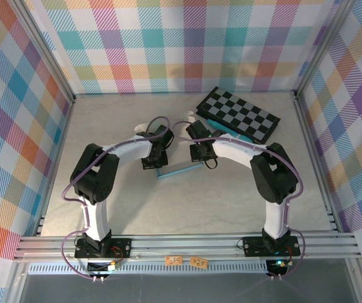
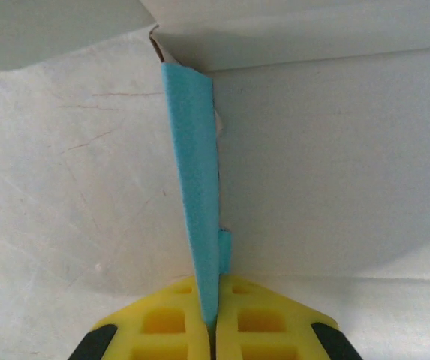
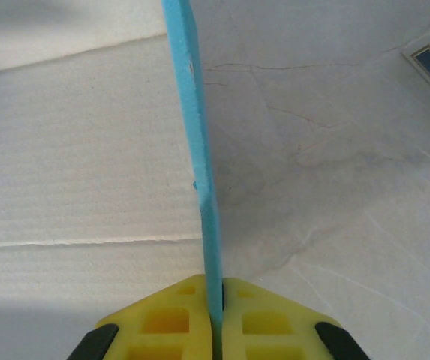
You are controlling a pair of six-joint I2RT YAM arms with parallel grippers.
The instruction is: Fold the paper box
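The paper box (image 1: 178, 170) lies between the two arms at mid-table, with a teal edge showing below the wrists. In the left wrist view, my left gripper (image 2: 212, 326) is shut on an upright teal wall (image 2: 196, 187) of the box, whose grey-white inner side (image 2: 327, 165) spreads to the right. My right gripper (image 3: 216, 315) is likewise shut on a thin teal wall (image 3: 199, 150), with the pale inner panel (image 3: 79, 180) on its left. From above, the left gripper (image 1: 150, 163) and right gripper (image 1: 196, 154) face each other, and the wrists hide most of the box.
A black-and-grey checkerboard (image 1: 239, 113) lies at the back right, with a slim teal object (image 1: 217, 124) along its near edge. Pale flaps (image 1: 141, 127) show behind the left wrist. Plaid walls enclose the grey table (image 1: 187, 208).
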